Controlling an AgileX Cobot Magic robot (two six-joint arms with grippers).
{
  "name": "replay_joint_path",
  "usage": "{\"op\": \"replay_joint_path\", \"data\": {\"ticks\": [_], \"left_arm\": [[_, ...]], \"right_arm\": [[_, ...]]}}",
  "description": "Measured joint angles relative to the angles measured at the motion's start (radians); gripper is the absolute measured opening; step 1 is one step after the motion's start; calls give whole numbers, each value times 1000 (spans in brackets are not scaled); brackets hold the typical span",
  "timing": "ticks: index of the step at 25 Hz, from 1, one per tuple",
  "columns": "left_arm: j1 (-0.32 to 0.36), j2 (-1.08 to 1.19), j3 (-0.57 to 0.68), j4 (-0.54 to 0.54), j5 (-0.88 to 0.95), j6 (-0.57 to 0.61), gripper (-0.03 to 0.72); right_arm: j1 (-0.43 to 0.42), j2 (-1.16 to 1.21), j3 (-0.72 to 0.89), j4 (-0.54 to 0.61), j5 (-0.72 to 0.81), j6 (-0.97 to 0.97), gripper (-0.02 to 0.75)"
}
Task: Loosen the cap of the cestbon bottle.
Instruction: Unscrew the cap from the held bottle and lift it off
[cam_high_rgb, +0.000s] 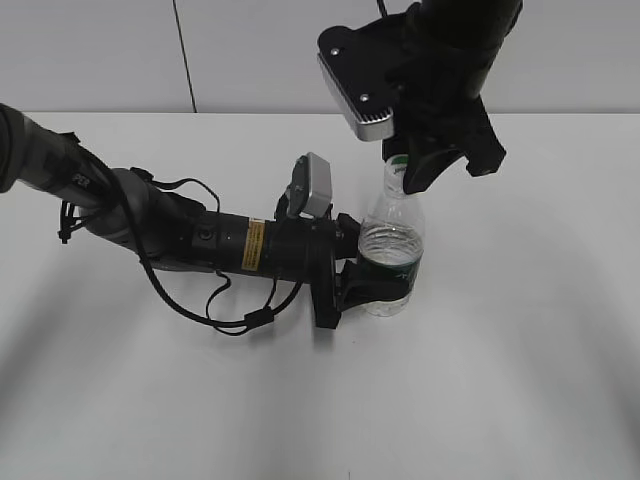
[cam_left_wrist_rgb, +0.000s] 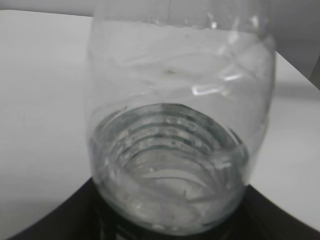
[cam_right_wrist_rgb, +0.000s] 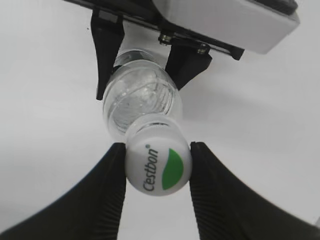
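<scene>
Left end effector (cam_high_rgb: 372, 283) is clamping the cestbon bottle (cam_high_rgb: 392, 250) low on its label band, upright on the bench (cam_high_rgb: 520, 380), while the right end effector (cam_right_wrist_rgb: 158, 165) is closing its fingers against the cap (cam_right_wrist_rgb: 158, 170). Thin, partly filled plastic is likely flexing easily, so gripping the stiff cap and lower body seems wisest.

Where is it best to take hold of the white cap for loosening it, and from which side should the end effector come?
Grip the cap on its round side wall, coming straight down from above. The bottle stands upright, held low on its body by the left end effector, so the cap faces up. The right end effector already has a finger on each side of it, apparently touching.
</scene>
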Motion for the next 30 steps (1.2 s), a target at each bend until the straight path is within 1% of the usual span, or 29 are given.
{"op": "replay_joint_path", "data": {"ticks": [4,7,14,18,23,26,30], "left_arm": [[0,0,0,2,-1,0,382],[0,0,0,4,-2,1,382],[0,0,0,-2,-2,-5,382],[1,0,0,1,-1,-3,382],[1,0,0,2,-2,-3,382],[1,0,0,2,-2,-3,382],[1,0,0,2,-2,-3,382]], "right_arm": [[0,0,0,42,-1,-136,306],[0,0,0,53,-2,-183,306],[0,4,-50,44,13,-200,301],[0,4,-101,72,5,-202,300],[0,-2,-107,79,4,-188,300],[0,-17,-107,79,4,-65,300],[0,-47,-108,79,4,309,300]]}}
